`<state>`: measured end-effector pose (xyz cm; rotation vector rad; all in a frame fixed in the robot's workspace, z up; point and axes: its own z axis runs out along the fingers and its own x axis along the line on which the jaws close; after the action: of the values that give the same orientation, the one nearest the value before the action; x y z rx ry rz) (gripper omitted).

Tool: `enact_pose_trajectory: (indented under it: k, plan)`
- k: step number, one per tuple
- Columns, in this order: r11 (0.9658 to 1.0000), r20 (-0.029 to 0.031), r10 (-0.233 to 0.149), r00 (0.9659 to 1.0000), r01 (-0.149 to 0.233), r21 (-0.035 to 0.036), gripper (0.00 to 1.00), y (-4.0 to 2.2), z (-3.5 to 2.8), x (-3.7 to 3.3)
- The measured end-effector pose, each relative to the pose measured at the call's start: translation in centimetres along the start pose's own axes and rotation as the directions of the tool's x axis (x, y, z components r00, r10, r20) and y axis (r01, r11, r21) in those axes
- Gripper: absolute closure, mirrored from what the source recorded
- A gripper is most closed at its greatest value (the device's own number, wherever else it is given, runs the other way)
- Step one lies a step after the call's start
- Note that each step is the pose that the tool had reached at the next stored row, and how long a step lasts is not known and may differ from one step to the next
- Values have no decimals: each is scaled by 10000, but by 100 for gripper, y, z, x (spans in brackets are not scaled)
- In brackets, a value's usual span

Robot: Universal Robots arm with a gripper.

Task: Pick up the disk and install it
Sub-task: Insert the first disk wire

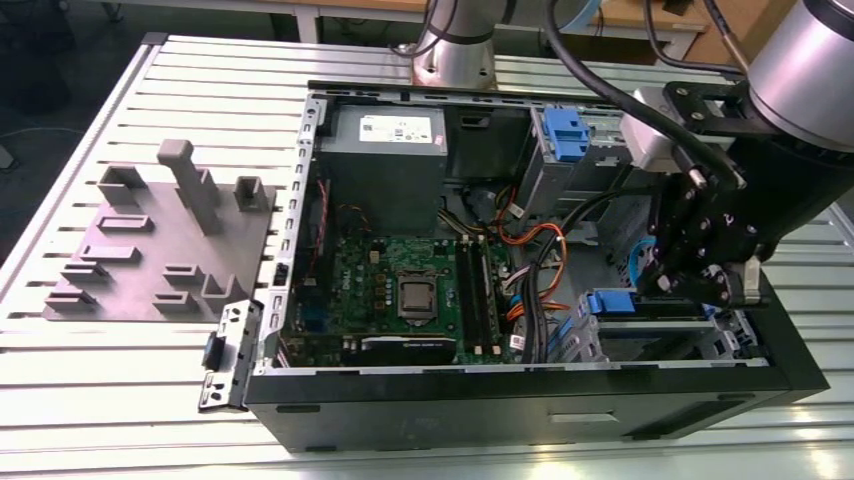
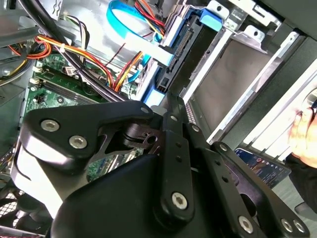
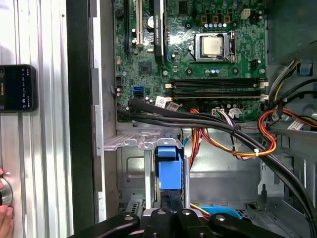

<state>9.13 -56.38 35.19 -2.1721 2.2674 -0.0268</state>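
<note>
A slatted metal tabletop (image 1: 80, 380) carried an open computer case (image 1: 534, 410) at the middle of the exterior view. A grey fixture plate (image 1: 147, 250) lay at nine o'clock of it. The arm (image 1: 814, 90) reached in from two o'clock. Inside the case, a white printed label (image 1: 398, 128) sat on the power supply at twelve o'clock, above the green motherboard (image 1: 400, 290). The end effector (image 1: 681, 290) hung in the drive cage at four o'clock. There its tip met the disk (image 3: 170, 166), which stood on edge in its blue carrier. Its jaws were shut, with no disk clamped between them.
</note>
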Motion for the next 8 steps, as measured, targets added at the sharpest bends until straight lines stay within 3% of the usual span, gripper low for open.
enact_pose_trajectory:
  k: [5, 8]
  plan:
    - [10000, -4, -1, 10000, 1, 0, 89, -15, -3, -2]
    - [10000, -2, 0, 10000, 0, 0, 89, -60, -1, -4]
